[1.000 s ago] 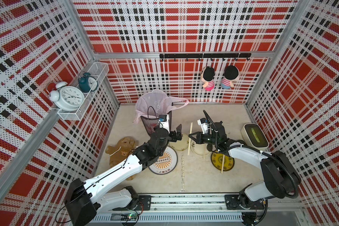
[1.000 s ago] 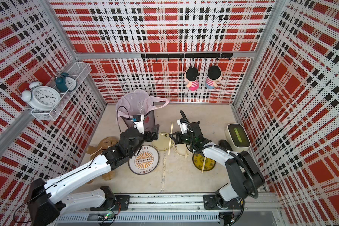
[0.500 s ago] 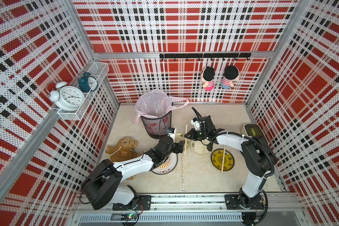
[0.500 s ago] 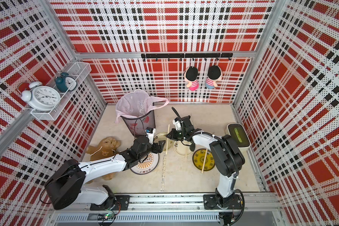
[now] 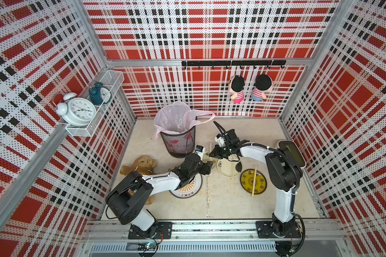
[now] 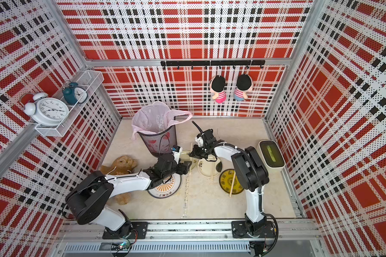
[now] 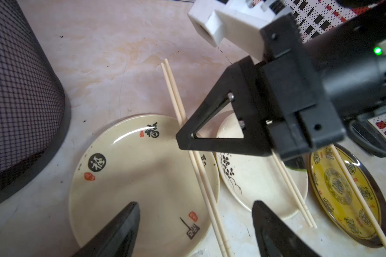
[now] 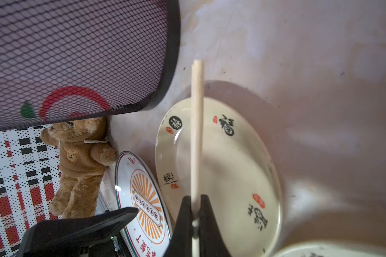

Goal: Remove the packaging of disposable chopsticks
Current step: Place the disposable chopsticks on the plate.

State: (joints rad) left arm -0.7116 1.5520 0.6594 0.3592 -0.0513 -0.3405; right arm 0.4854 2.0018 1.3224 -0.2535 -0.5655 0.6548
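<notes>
chopsticks point(image 7: 173, 93): pale matt wood | plate point(image 7: 143, 189): glossy glazed | bin point(image 7: 20, 89): black metal mesh

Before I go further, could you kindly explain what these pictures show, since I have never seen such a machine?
The machine is a left arm and a right arm, each ending in a pincer. Two pictures look down from overhead; two come from cameras on the wrists. On the tabletop stand a mesh bin, a teddy bear, a cream plate and a yellow plate. The right pincer is shut on a chopstick pair over the cream plate; the left pincer is open, gripping nothing.
</notes>
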